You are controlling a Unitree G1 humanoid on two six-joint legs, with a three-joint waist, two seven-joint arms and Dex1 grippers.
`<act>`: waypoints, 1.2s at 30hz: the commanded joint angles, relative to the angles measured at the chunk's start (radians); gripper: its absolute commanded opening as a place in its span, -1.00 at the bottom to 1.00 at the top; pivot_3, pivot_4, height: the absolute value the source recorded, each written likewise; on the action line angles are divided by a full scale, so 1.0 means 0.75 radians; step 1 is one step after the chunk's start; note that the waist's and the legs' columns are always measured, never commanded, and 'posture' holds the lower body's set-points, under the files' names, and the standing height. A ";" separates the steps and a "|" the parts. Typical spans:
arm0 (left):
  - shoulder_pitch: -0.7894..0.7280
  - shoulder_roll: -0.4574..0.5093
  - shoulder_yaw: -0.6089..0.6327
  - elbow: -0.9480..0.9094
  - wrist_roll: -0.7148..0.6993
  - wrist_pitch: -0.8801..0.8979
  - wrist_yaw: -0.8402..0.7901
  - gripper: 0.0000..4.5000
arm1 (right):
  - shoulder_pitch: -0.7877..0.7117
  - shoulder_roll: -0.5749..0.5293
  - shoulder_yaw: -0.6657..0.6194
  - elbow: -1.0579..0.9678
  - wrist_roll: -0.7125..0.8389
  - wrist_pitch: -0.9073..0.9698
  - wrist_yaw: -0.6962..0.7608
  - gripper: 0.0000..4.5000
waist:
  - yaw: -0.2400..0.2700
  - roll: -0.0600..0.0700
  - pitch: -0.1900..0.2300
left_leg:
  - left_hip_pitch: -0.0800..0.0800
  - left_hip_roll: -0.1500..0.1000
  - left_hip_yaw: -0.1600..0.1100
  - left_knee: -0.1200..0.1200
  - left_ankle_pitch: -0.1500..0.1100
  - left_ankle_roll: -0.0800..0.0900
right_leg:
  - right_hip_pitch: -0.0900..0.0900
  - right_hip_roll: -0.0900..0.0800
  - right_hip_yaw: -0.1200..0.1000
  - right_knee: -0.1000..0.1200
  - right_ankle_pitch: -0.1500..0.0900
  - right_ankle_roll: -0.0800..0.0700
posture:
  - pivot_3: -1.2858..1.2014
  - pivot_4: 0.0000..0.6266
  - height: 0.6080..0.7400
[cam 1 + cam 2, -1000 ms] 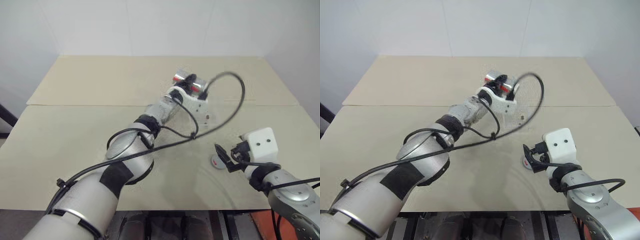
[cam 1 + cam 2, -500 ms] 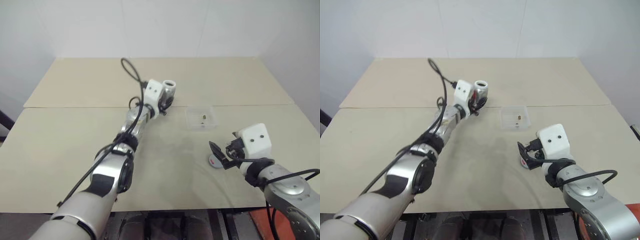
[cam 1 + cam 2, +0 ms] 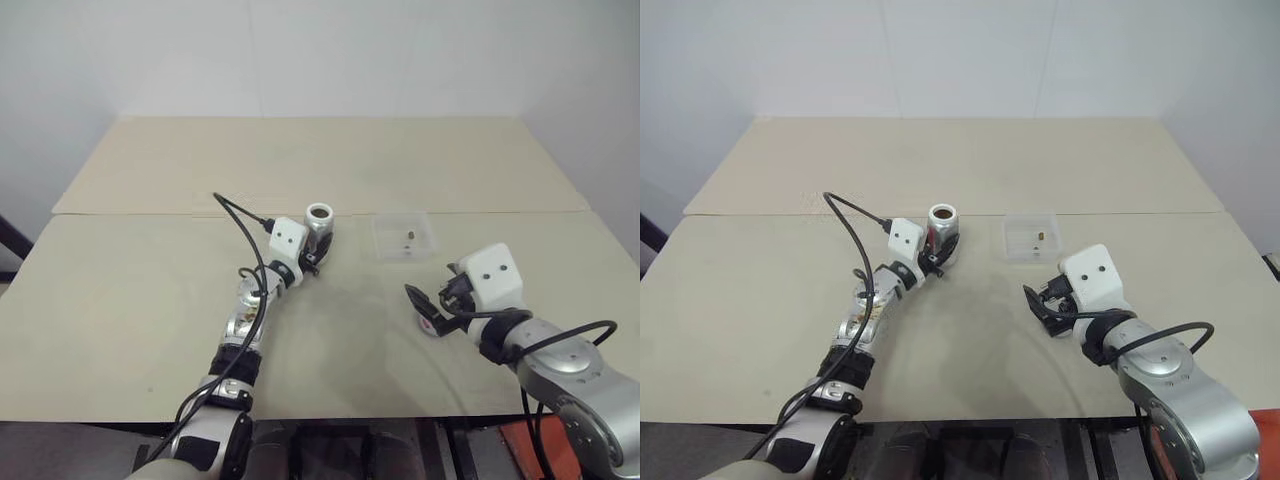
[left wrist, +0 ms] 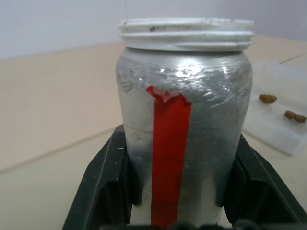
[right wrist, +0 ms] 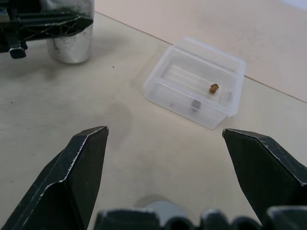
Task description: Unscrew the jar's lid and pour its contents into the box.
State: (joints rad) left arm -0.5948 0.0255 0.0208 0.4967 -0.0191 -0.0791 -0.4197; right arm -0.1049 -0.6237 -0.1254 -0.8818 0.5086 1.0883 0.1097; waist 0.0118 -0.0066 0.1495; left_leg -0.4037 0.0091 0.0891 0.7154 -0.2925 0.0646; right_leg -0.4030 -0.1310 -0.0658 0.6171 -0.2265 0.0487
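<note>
The jar (image 3: 319, 226) is silvery with a red strip and stands upright with its threaded mouth open, left of the box (image 3: 404, 237). My left gripper (image 3: 317, 246) is shut on the jar's lower body (image 4: 184, 124), a finger on each side. Two small brown pieces of the contents (image 5: 214, 87) lie in the clear box (image 5: 196, 84). My right gripper (image 5: 165, 135) is open, low over the table, a little in front of the box. The grey lid (image 5: 160, 208) lies on the table just below and behind its fingertips, partly hidden.
The beige table (image 3: 150, 280) has a seam (image 3: 130, 213) running across behind the jar and box. A black cable (image 3: 240, 215) loops from my left wrist over the tabletop.
My left arm has drawn back and to the left, away from over the box. It has rolled the jar from tipped to upright and lowered it to the table. The right gripper has hardly moved.
</note>
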 commanded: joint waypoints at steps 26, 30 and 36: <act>0.521 0.213 -0.036 -0.767 -0.271 0.203 -0.180 0.98 | -0.040 0.004 0.059 0.073 -0.173 -0.136 0.158 1.00 | -0.004 0.001 -0.003 | 0.002 0.005 0.001 -0.001 0.000 0.000 | 0.000 0.000 0.001 -0.001 0.000 -0.001 | 0.03 -0.52 1.00; 0.672 0.310 -0.007 -0.978 -0.349 0.257 -0.237 0.98 | -0.048 -0.022 0.049 0.098 -0.169 -0.155 0.213 1.00 | -0.003 0.001 -0.004 | 0.002 0.006 0.002 -0.001 0.000 0.000 | 0.000 0.001 0.002 -0.003 0.000 -0.001 | 0.03 -0.52 1.00; 0.863 0.597 0.195 -1.131 -0.501 0.294 -0.403 0.98 | 0.173 -0.221 -0.261 0.227 -0.083 -0.602 0.721 1.00 | 0.000 0.001 -0.003 | 0.004 0.006 0.002 -0.002 0.000 0.000 | 0.001 0.001 0.002 -0.007 0.000 -0.002 | 0.03 -0.52 1.00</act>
State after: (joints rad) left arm 0.0486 0.4527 0.1177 -0.2912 -0.3397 0.1311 -0.6889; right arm 0.0168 -0.7704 -0.2387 -0.7194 0.4200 0.7351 0.5555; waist 0.0117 -0.0055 0.1469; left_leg -0.4003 0.0140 0.0909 0.7138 -0.2929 0.0649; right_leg -0.4021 -0.1305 -0.0638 0.6118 -0.2267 0.0471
